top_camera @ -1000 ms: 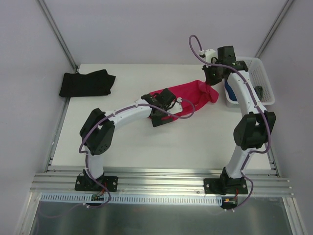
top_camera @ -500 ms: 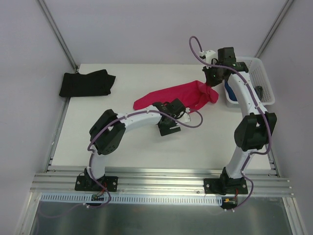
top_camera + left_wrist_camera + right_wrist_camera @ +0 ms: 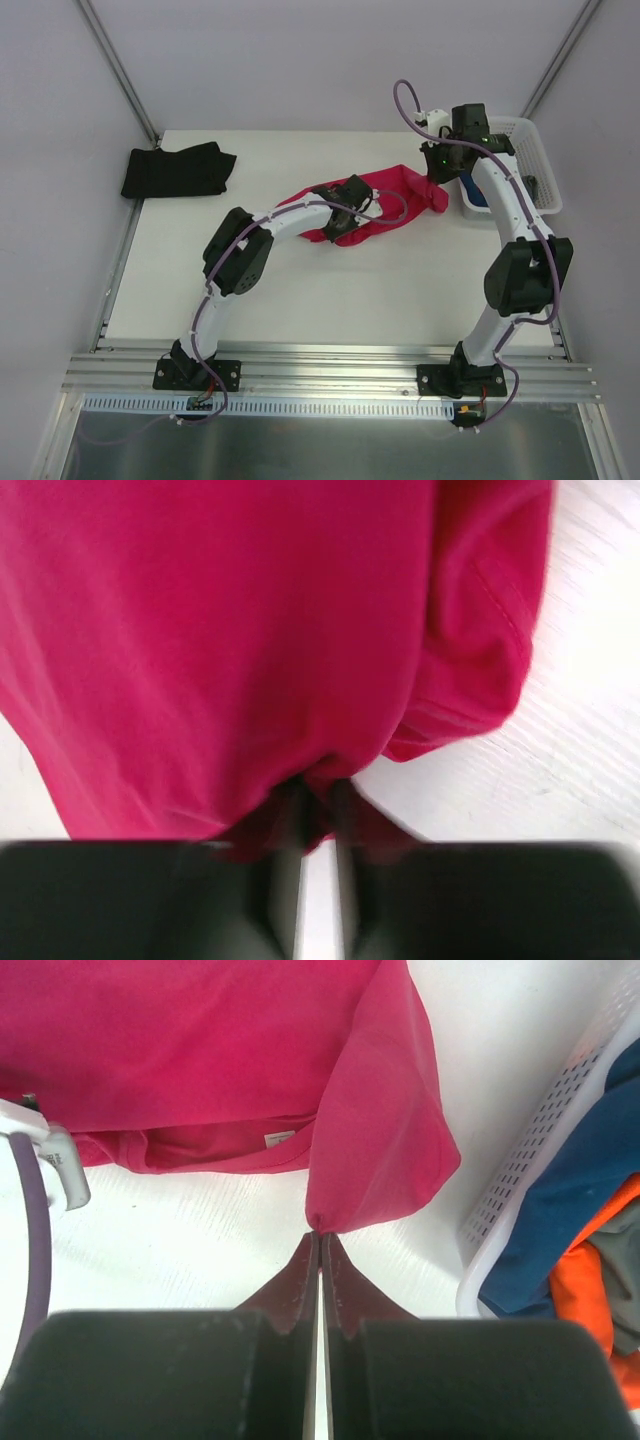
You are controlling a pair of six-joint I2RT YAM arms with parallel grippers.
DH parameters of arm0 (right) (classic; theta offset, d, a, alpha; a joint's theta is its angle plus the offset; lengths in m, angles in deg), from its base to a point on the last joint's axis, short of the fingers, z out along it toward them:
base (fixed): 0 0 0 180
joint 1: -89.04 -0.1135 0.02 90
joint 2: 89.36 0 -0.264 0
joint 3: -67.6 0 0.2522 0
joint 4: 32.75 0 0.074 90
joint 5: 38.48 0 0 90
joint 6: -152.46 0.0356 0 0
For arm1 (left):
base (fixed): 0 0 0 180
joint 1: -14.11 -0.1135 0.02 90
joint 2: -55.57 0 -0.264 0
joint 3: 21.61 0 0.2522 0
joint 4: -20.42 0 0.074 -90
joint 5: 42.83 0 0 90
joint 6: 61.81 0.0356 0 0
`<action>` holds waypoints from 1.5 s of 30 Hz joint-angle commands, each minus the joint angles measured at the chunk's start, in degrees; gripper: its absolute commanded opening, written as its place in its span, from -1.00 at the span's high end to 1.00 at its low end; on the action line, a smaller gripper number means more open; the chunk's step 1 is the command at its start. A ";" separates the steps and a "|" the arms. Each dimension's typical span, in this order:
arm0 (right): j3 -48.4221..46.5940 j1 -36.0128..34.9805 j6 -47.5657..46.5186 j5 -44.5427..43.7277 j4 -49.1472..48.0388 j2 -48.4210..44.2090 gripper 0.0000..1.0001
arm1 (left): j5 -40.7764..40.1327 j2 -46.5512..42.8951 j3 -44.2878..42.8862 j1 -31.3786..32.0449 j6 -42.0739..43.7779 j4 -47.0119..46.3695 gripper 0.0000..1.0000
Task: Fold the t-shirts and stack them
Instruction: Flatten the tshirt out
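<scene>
Pink shirt point(image 3: 400, 190) lies bunched on the white surface point(image 3: 330, 290), far of centre, beside the basket point(image 3: 540, 200). Black shirt point(image 3: 175, 170) sits folded at the far left corner. Blue point(image 3: 580, 1190) and orange point(image 3: 585, 1290) shirts fill the basket. Left fingers point(image 3: 283, 880) pinch a pink fold; right fingers point(image 3: 290, 1295) pinch its corner, near the white label point(image 3: 279, 1139)

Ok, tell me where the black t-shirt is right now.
In the top view, the black t-shirt lies folded at the table's far-left corner, well apart from the crimson-pink t-shirt nearer the middle.
</scene>
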 commanded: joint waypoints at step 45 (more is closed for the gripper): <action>-8.16 5.18 18.99 8.08 -3.03 -25.32 0.99 | -6.87 -41.78 9.73 -11.97 9.75 0.50 0.36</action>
